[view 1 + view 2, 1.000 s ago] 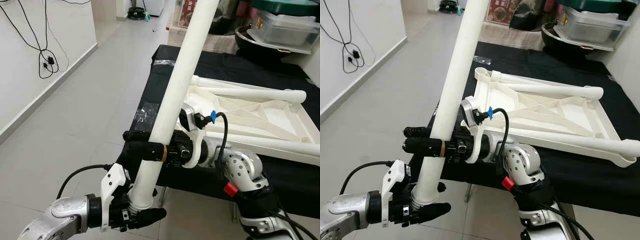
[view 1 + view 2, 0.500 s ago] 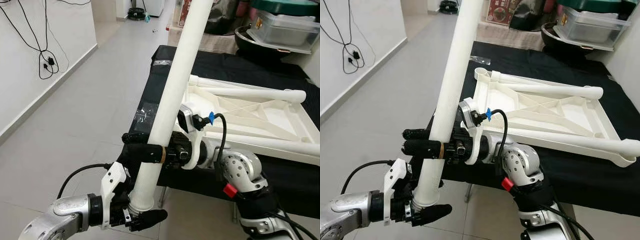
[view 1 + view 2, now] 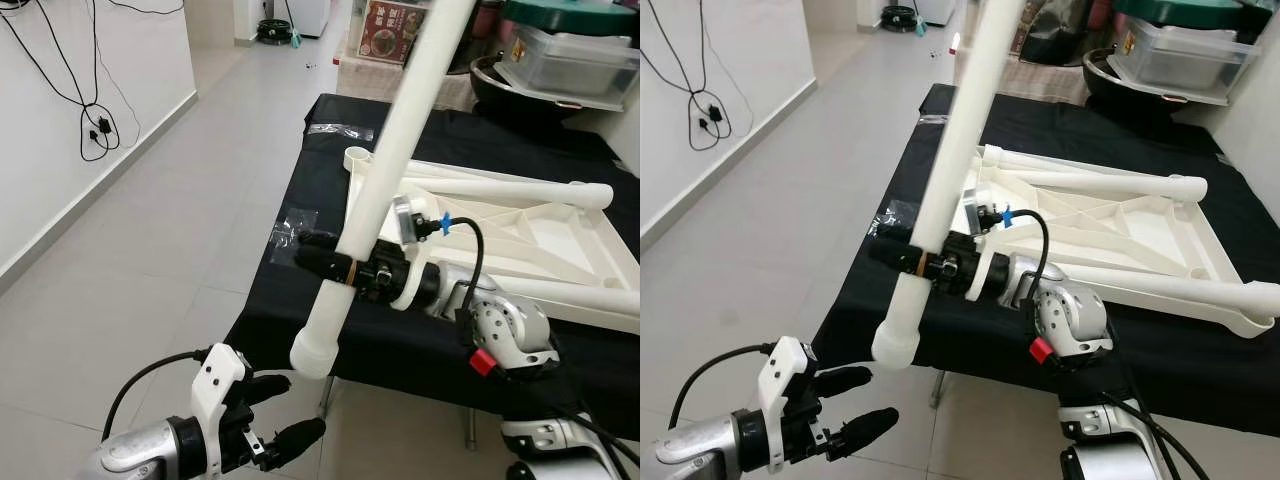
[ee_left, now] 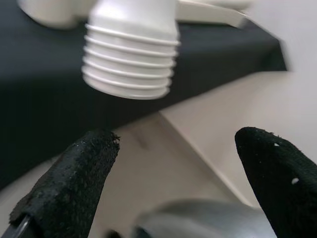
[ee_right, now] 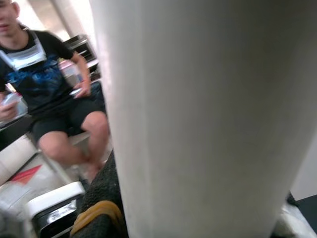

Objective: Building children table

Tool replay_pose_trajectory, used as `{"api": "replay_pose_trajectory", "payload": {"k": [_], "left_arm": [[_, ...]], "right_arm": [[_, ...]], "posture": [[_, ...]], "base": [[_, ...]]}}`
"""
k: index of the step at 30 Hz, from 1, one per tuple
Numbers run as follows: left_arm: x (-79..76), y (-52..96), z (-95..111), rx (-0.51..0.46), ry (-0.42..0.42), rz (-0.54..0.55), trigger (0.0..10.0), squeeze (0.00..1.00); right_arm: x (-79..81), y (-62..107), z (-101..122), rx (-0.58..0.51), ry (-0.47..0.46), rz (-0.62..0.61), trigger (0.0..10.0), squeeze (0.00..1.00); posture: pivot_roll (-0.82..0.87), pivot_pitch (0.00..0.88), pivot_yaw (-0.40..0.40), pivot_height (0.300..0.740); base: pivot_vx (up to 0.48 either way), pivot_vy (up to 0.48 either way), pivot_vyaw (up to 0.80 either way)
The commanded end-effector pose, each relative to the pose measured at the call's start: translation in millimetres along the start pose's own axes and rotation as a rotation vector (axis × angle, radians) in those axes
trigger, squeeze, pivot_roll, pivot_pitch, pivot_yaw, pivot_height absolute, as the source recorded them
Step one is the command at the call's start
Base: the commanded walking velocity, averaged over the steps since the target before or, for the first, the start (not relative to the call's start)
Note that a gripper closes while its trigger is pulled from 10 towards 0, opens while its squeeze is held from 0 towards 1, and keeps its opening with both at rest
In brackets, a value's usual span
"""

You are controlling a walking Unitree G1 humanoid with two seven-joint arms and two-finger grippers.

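Roughly halfway, judging by the parts. Upside-down white plastic tabletop with moulded ribs (image 3: 1120,235) lying on the low bench draped in black cloth (image 3: 940,125), with two white legs already lying folded along it: one along the far rim (image 3: 1090,182), one along the near rim (image 3: 1160,285). At least one more to go, and that's the long white plastic table leg with a screw-threaded end (image 3: 385,175), up in the air just off the bench's near left corner, tilted, threaded end pointing down toward the floor.

Right gripper (image 3: 330,262) clamped around that leg a bit above the threaded end, black fingers wrapped on both sides, carrying all of it alone. Right wrist view basically just leg surface up close, plus a person sitting in the background (image 5: 54,94).

Left gripper (image 3: 855,400) up at about bench height, fingers spread apart, holding nothing. Left wrist view shows the ribbed thread (image 4: 130,64) hanging above the two black fingertips (image 4: 74,173), clear gap between them and it.

Still left, by the look of it: swing the threaded end over to the round empty socket at the tabletop's near left corner (image 3: 357,156), line it up, twist it in. Then any remaining leg, then flip the whole thing upright. Can't tell whether the two lying legs are actually screwed in or just resting there.
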State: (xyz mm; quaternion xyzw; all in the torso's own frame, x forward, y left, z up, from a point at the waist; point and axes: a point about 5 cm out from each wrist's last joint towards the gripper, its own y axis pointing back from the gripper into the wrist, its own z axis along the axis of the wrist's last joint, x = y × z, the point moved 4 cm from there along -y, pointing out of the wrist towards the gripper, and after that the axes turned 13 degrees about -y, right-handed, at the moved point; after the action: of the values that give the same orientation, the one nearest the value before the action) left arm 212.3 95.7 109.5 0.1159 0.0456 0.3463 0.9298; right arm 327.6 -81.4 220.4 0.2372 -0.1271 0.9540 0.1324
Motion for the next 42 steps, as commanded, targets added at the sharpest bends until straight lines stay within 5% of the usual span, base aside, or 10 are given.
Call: {"api": "replay_pose_trajectory", "payload": {"k": [1, 3, 4, 9, 18, 27, 42], "left_arm": [[19.6, -1.0, 1.4, -0.002, -0.054, 0.187, 10.0, 0.00], [30.2, -0.2, 2.9, -0.003, -0.067, 0.279, 10.0, 0.00], [40.3, 2.1, 9.1, -0.021, -0.097, 0.361, 10.0, 0.00], [70.3, 14.2, 29.9, -0.062, -0.187, 0.673, 10.0, 0.00], [77.2, 19.6, 28.2, -0.055, -0.187, 0.823, 10.0, 0.00], [76.2, 14.3, 27.9, -0.059, -0.206, 0.834, 10.0, 0.00], [79.3, 17.3, 18.4, -0.046, -0.130, 0.873, 10.0, 0.00]], "right_arm": [[-14.3, 5.7, 33.3, -0.129, 0.086, -0.153, 0.0, 0.00], [-22.2, 7.1, 45.2, -0.188, 0.104, -0.234, 0.0, 0.00], [-27.0, 8.0, 57.9, -0.256, 0.140, -0.307, 10.0, 0.00], [-41.1, 15.6, 85.4, -0.466, 0.268, -0.614, 10.0, 0.00], [-53.1, 30.1, 81.3, -0.580, 0.382, -0.843, 10.0, 0.00], [-50.3, 10.4, 72.0, -0.575, 0.377, -0.814, 10.0, 0.00], [-49.2, 9.5, 73.7, -0.590, 0.413, -0.820, 10.0, 0.00]], "posture": [[0.11, 0.051, -0.097, 0.740], [0.11, 0.051, -0.097, 0.740], [0.10, 0.051, -0.100, 0.740], [0.10, 0.054, -0.095, 0.740], [0.11, 0.059, -0.113, 0.740], [0.10, 0.062, -0.117, 0.740], [0.10, 0.060, -0.118, 0.740]], "base": [[0.000, 0.000, 0.00], [0.000, 0.000, 0.00], [0.000, 0.000, 0.00], [0.000, 0.000, 0.00], [0.000, 0.000, 0.00], [0.027, -0.208, 0.00], [0.245, -0.241, 0.00]]}}
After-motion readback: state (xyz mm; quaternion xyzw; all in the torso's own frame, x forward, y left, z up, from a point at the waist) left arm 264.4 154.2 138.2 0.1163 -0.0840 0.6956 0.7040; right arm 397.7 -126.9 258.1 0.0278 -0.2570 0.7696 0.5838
